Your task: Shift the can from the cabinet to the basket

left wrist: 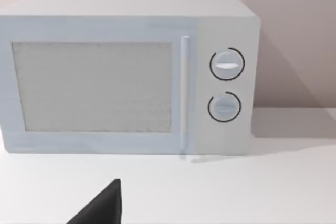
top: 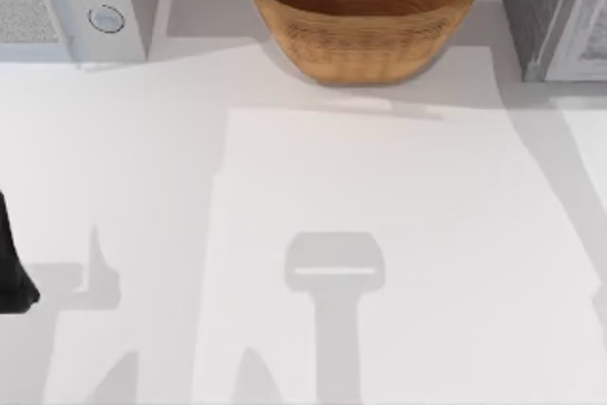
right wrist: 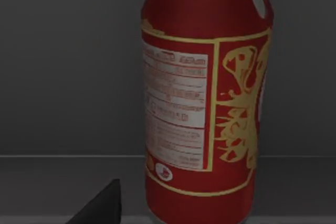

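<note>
The right wrist view shows the can (right wrist: 205,98) standing upright in the dark cabinet, close before the right tool, whose spread I cannot tell, probably for a side grasp.

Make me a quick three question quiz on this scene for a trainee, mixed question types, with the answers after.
1. True or false: the can stands upright on a dark surface in the right wrist view.
2. Multiple choice: in the top view, the basket sits at A) the far middle of the table, B) the near left corner, C) on top of the cabinet.
3. How many round knobs does the white box have?

Key: 1 true. 2 A. 3 two.
</note>
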